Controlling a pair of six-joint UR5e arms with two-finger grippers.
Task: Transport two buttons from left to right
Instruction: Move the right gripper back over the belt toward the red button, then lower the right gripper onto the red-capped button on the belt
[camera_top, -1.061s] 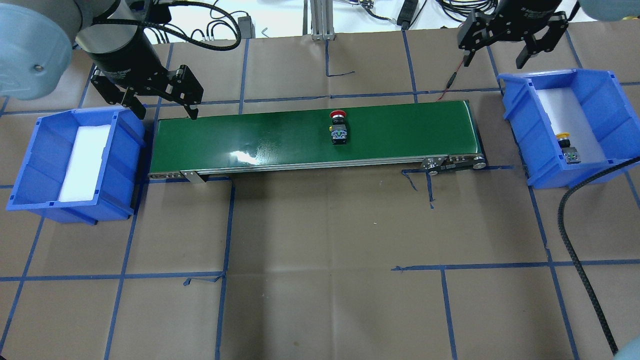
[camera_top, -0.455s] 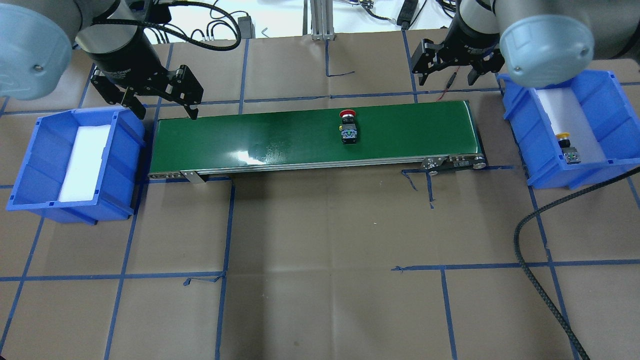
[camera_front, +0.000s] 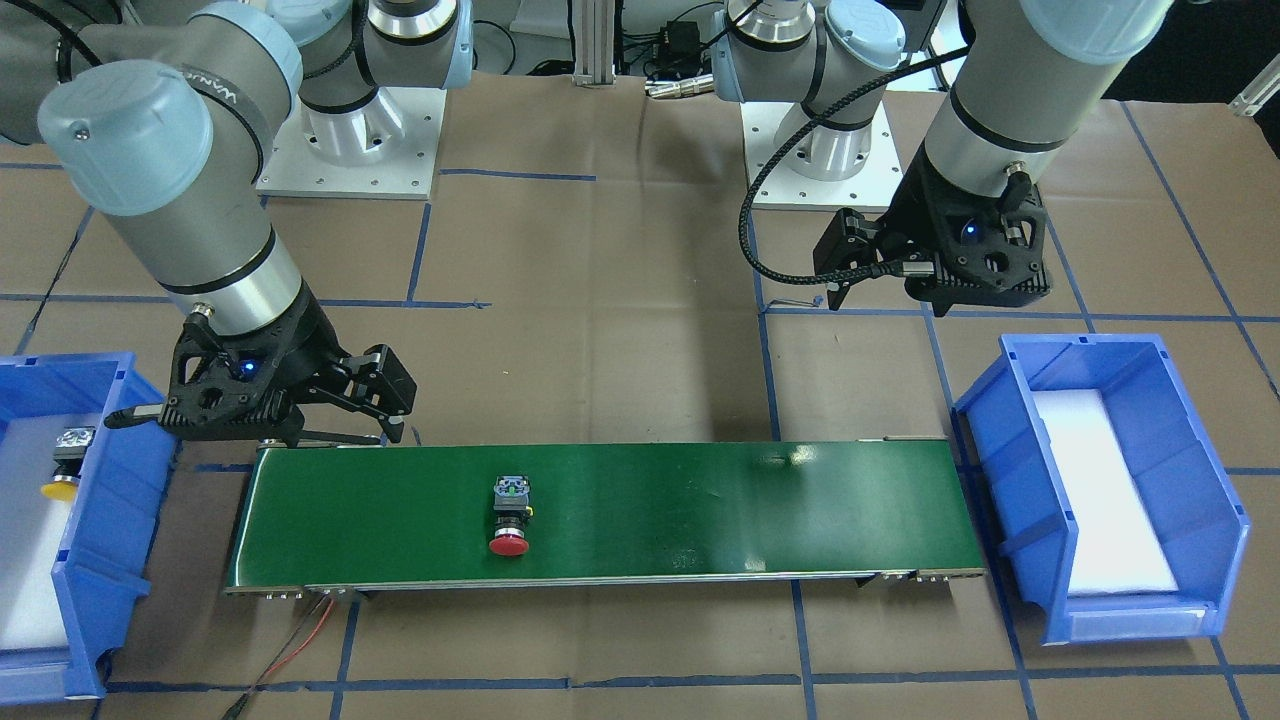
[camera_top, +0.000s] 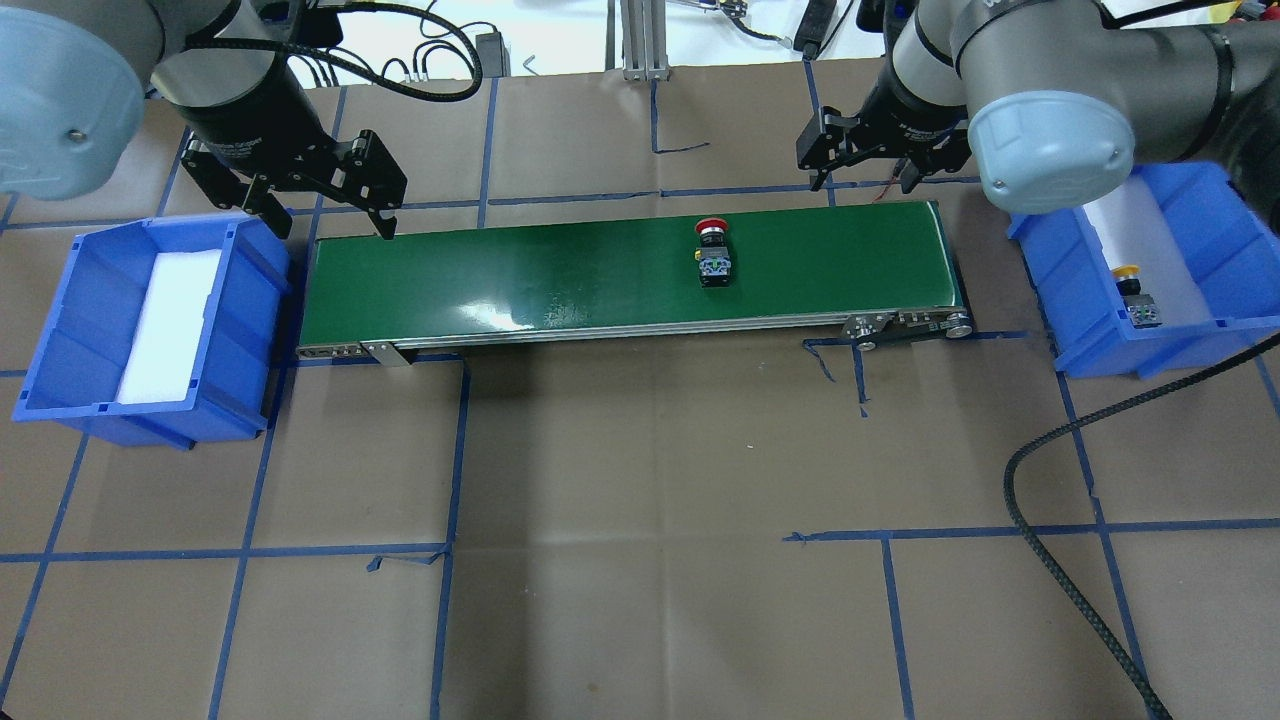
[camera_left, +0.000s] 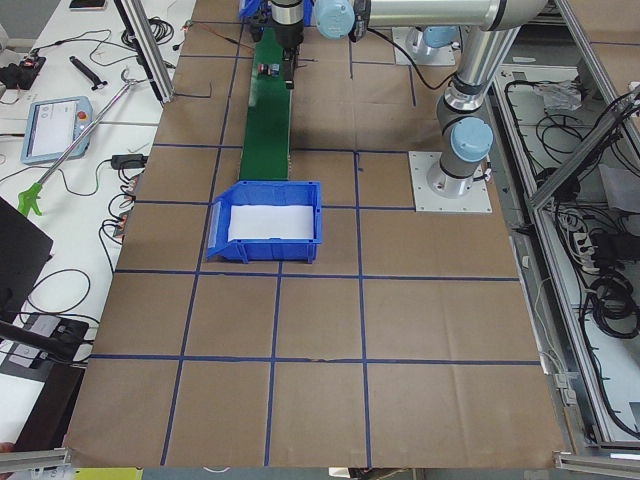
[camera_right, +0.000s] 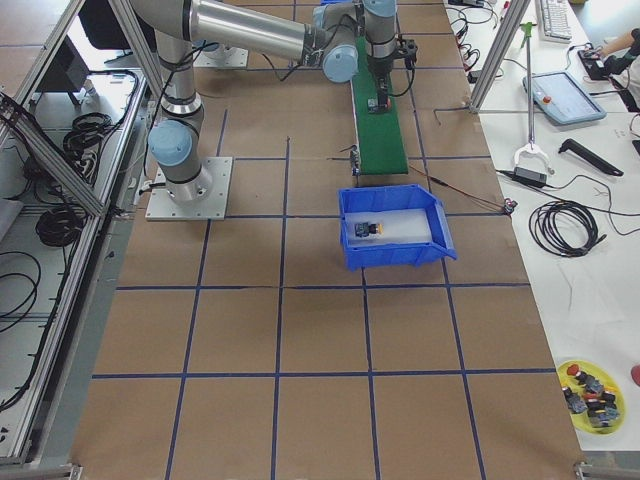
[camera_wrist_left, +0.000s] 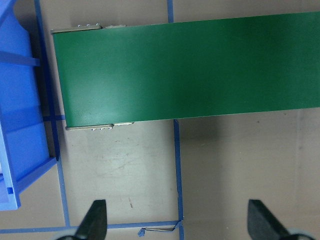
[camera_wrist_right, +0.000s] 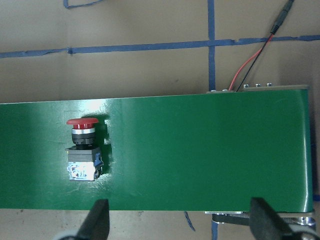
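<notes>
- Green belt (camera_top: 560, 275), overhead view: the red button (camera_top: 713, 252) lies on it, right of the middle and a little closer to the right end than in both earlier pictures. A second ago the right gripper (camera_top: 862, 182) was near the right bin (camera_top: 1100, 345); now it hangs at the far edge of the belt, near its right end. The left gripper (camera_top: 330, 225) has not moved from the far left corner of the belt, beside the left bin (camera_top: 60, 330).
- Same view: both grippers point downward, jaws wide apart and holding nothing. The red button lies on its side, long axis across the belt, cap toward the far edge, contact block toward the robot. The yellow button (camera_top: 1137, 295) lies in the right bin on white foam (camera_top: 1130, 240), cap also toward the far side.
- Front-facing view: the red cap points to the operators' side, and the right gripper is just behind the belt's end.
- Left side view: the left bin is near and the belt runs away behind it. The grippers are too small to judge.
- Right side view: the yellow button lies in the near bin.
- Left wrist view: the fingertips (camera_wrist_left: 96, 220) stand wide apart over brown paper (camera_wrist_left: 225, 165), with the belt's left end ahead.
- Right wrist view: the fingertips (camera_wrist_right: 98, 220) stand wide apart. The red button lies ahead of one of them, not between the two.
</notes>
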